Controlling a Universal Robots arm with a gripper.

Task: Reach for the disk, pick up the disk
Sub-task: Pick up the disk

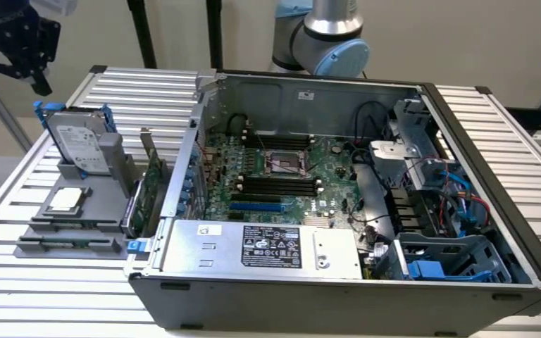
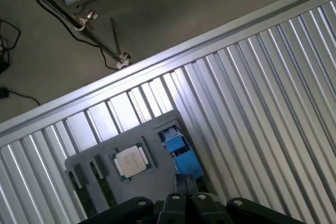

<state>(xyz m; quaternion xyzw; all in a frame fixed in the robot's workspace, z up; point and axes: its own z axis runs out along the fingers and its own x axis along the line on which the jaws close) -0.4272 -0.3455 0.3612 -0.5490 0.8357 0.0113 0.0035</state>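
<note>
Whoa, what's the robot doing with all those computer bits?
A robot arm is going after the disk, the silver drive in a blue frame. It stands upright in a grey holder on the slatted table, beside the opened computer case. The gripper hangs in the air near that holder, shut, holding nothing and well clear of the disk. A small square chip lies in the holder too. The disk is not picked up yet.

The disk (image 1: 75, 143), a silver-grey hard drive with a white label framed by a bright blue carrier, stands on edge and leans slightly in a grey holder (image 1: 110, 165) on the slatted table (image 1: 139, 91), at the exterior view's left of the open computer case (image 1: 346, 299).
</note>
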